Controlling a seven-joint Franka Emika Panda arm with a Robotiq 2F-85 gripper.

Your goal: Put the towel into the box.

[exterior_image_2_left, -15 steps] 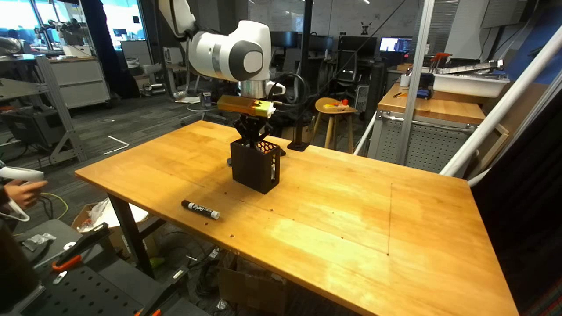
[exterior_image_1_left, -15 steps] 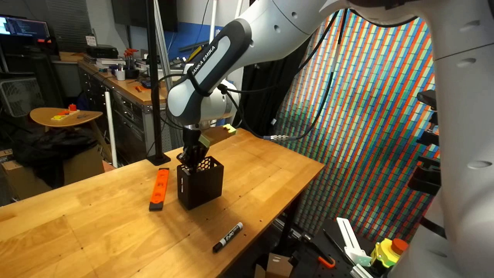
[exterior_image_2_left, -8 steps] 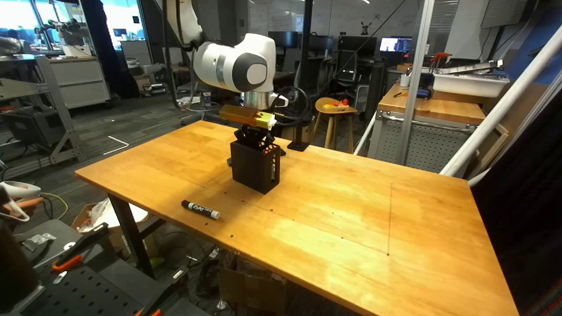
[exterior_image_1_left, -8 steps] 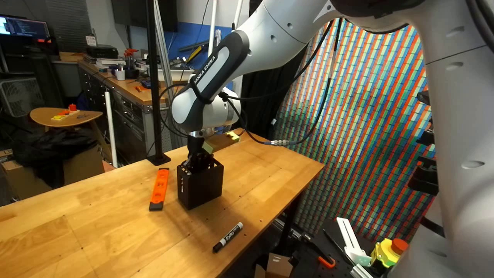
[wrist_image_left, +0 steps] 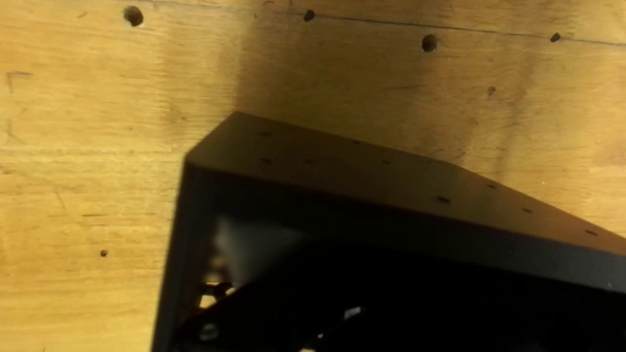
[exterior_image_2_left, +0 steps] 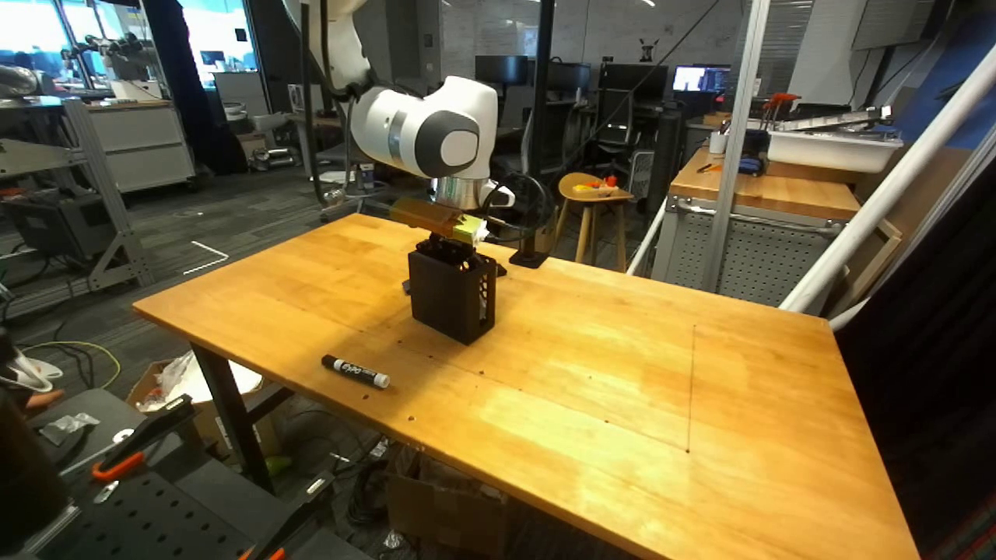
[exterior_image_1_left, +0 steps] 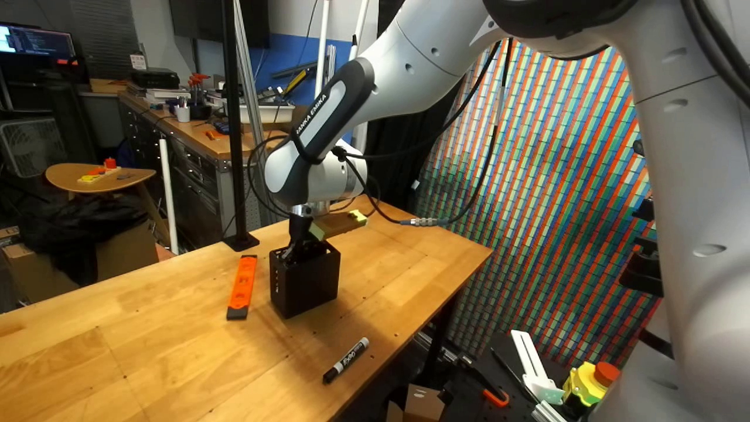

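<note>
White towel (wrist_image_left: 258, 244) inside black box (exterior_image_1_left: 309, 286), beside hand (exterior_image_1_left: 301, 248); contact unclear.

Near the frame's centre, we see the gripper (exterior_image_1_left: 301, 248) partly inside the box (exterior_image_1_left: 307, 286). A marker (exterior_image_1_left: 345, 360) lies bottom centre.

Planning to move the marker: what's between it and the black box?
In both exterior views, only bare, partly shadowed tabletop lies between the marker and the black box.

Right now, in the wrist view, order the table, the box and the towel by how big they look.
1. Table
2. Box
3. Towel, of which only a blurred whitish patch shows
</note>
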